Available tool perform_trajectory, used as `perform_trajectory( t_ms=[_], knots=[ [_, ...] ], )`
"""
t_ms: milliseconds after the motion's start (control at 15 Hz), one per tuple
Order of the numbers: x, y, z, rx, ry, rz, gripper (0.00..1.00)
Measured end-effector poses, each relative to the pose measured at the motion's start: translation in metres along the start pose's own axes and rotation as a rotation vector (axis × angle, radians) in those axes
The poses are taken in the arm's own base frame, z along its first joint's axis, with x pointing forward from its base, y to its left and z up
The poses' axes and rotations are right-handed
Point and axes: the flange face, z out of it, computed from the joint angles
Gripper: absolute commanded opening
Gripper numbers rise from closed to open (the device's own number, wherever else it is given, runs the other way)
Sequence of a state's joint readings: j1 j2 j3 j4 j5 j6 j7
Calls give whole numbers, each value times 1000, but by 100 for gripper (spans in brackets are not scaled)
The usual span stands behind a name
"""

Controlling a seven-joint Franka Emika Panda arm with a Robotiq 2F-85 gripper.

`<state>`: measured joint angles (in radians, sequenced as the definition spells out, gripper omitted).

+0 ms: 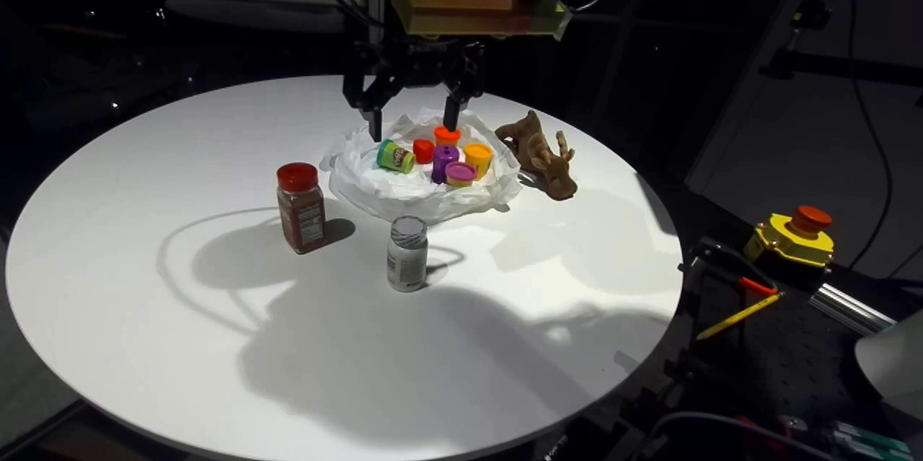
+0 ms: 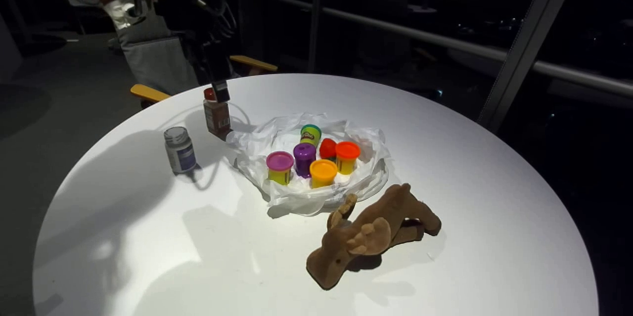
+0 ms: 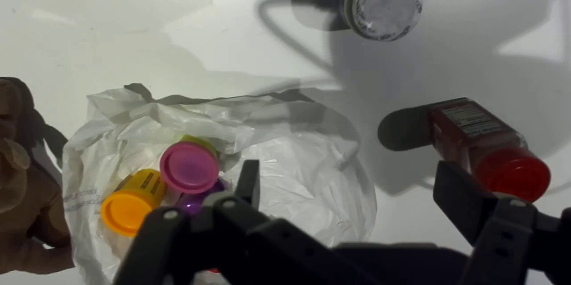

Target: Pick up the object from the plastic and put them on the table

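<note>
1. About a third of the task is judged done: three things are set off the plastic (image 1: 454, 203), six are left on it.
2. Left of centre in an exterior view, the jar (image 1: 301, 212) is placed on the worktop (image 1: 115, 194), done by this count; it is stood upright, long axis vertical, red cap up.
3. At mid-frame the green tub (image 1: 395, 157) is left on the plastic, tipped on its side; its long axis is slanted from upper left to lower right, teal end to the upper left.
4. Below the plastic, the bottle (image 1: 407, 259) is judged done: upright, long axis vertical, sealed mouth up.
5. Above mid-frame the hand (image 1: 412, 125) is raised over the scene, jaws spread wide, nothing gripped.
6. The red piece (image 1: 423, 151) is left; which way it is pointed cannot be told.
7. The purple piece (image 1: 445, 164) is left, seen roughly upright, holed top up.
8. The red-lidded tub (image 1: 447, 137), pink-lidded tub (image 1: 460, 174) and orange-lidded tub (image 1: 478, 160) are left; all are seen lid up, long axes near vertical.
9. Right of centre the moose (image 1: 539, 154) is laid on the worktop just beside the plastic, judged done; its head is pointed to the lower right, along its long axis.
</note>
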<state>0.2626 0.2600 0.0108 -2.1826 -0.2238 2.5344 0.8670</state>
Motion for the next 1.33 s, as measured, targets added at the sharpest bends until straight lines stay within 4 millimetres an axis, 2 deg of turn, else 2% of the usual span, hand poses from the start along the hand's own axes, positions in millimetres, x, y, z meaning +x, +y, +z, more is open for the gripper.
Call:
perform_trajectory(
  t_ms=[333, 600, 867, 1333],
  knots=[
    [35, 56, 30, -45, -36, 93, 100],
    [47, 88, 60, -86, -71, 136, 100],
    [51, 99, 82, -88, -108, 117, 100],
    [64, 102, 109, -71, -133, 108, 100]
  ],
)
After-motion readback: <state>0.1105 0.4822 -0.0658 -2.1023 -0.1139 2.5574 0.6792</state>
